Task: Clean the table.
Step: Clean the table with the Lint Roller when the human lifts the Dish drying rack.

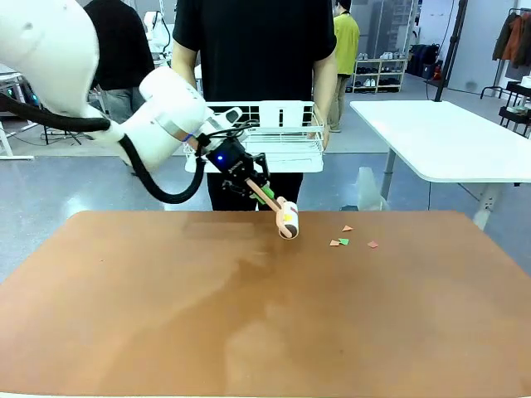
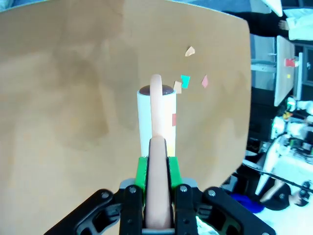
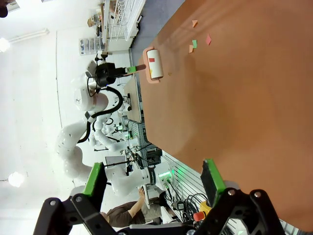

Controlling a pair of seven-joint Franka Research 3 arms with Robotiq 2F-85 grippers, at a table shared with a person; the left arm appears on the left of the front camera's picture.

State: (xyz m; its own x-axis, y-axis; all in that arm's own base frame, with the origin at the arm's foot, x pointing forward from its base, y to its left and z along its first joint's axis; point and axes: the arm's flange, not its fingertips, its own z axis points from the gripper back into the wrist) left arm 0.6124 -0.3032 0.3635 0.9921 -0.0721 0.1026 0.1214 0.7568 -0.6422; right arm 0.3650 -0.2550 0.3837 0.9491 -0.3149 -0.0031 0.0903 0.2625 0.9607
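Progress looks partial: left gripper (image 1: pixel 257 189) clamps the roller (image 1: pixel 288 220) by its handle at the table's (image 1: pixel 249 315) far middle, coloured bits seemingly stuck on it, four scraps (image 1: pixel 343 241) waiting just right, right gripper (image 3: pixel 152 169) wide open, empty.

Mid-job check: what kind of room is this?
Probably an indoor lab or workshop hall: bare grey floor, a white work table beside the brown table, storage shelves at the back.

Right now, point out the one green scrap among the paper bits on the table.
The green scrap lies beside an orange scrap, between it and the pink scrap; the others are orange or pink.
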